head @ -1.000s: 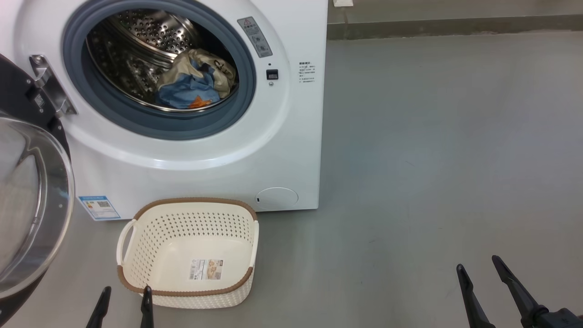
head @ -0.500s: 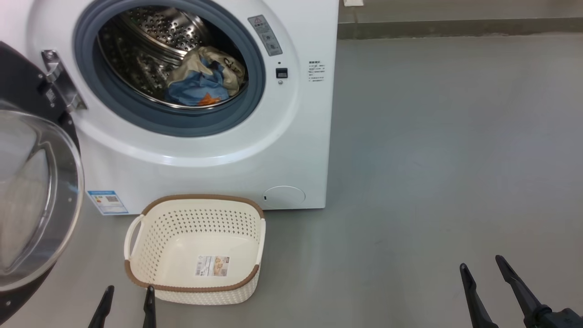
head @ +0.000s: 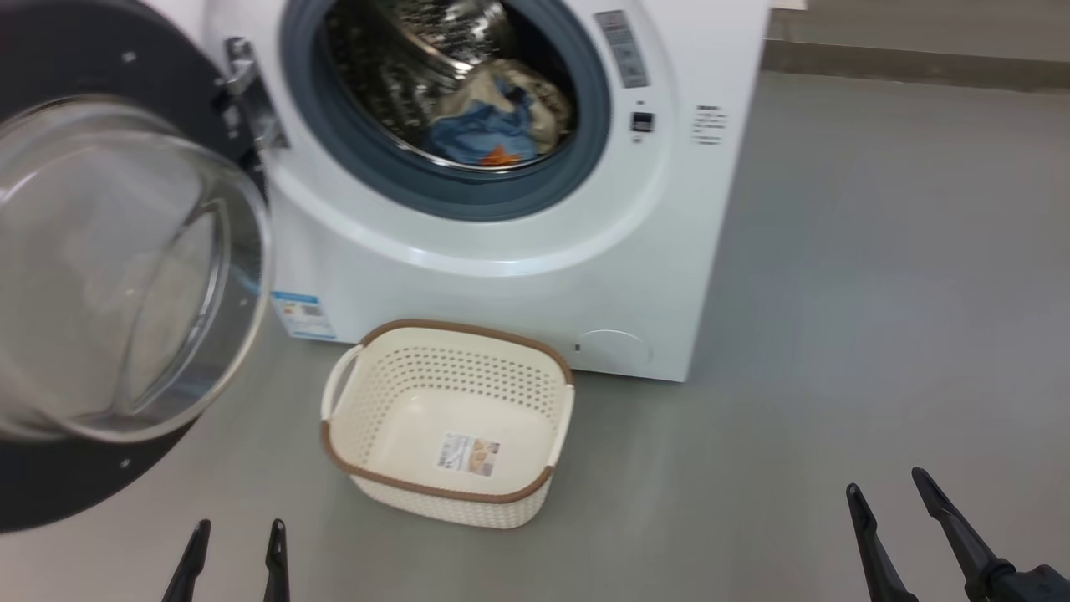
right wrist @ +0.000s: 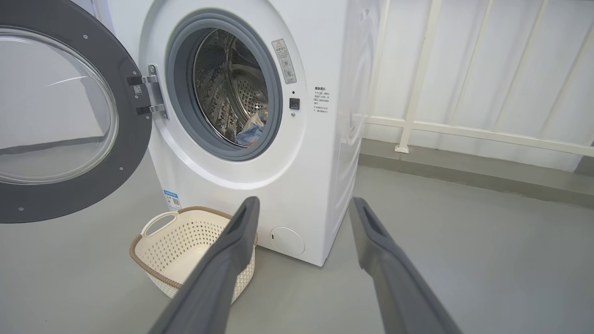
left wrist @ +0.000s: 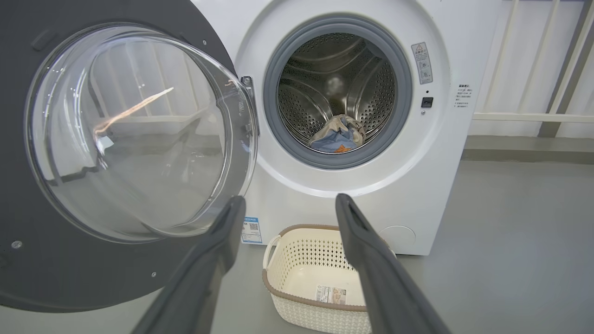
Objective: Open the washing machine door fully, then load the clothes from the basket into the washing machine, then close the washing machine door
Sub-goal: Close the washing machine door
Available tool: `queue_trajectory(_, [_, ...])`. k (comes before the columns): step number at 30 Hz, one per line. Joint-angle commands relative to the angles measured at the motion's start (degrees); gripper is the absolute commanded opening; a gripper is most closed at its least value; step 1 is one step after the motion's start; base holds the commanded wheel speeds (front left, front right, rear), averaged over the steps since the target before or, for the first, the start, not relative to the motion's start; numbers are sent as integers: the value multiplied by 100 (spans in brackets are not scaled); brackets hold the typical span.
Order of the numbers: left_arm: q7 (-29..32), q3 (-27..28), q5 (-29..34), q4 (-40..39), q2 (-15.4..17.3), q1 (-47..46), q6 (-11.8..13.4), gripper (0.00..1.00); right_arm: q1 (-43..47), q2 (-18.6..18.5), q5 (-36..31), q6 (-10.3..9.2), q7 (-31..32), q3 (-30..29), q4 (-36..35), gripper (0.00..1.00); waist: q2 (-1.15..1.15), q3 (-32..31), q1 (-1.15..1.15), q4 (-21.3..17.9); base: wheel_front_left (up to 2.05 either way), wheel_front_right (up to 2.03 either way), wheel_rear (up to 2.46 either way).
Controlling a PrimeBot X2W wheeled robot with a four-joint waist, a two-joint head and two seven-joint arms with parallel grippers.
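As the left hand (head: 240, 525) hovers near the basket (head: 460, 508), the right hand (head: 884, 479) hangs apart, both spread, empty.

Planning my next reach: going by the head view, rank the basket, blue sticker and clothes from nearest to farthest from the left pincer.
1. Basket, on the floor ahead and right of the left pincer.
2. Sticker, low on the washer front, left side.
3. Clothes, deep in the drum.

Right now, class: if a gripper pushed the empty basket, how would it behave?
The basket is perforated plastic with nothing inside, so probably light; it should slide easily on the smooth floor. Pushed high up, it might tip. Its walls look stiff.
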Motion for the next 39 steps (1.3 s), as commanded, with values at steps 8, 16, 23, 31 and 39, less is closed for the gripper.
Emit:
queue_trajectory(8, [-51,199,24,-255,-23,-255,40,100,-109,-126,-74,35,-27,218,-132,100,0,78,0,1273,0,0,0])
queue_trajectory(16, [-51,376,-10,-444,-137,-93,146,100,-373,-277,-35,35,-27,553,-41,100,0,209,0,1623,0,0,0])
queue_trajectory(23, [-51,552,-12,-670,-241,94,235,100,-669,-392,73,35,-27,821,147,100,0,260,0,1677,0,0,0])
queue_trajectory(31, [-51,661,28,-777,-306,213,211,100,-821,-419,141,35,-27,961,289,100,0,200,0,1675,0,0,0])
queue_trajectory(39, [-51,697,30,-778,-349,204,106,0,-806,-412,143,35,-27,948,291,100,0,182,0,1663,0,0,0])
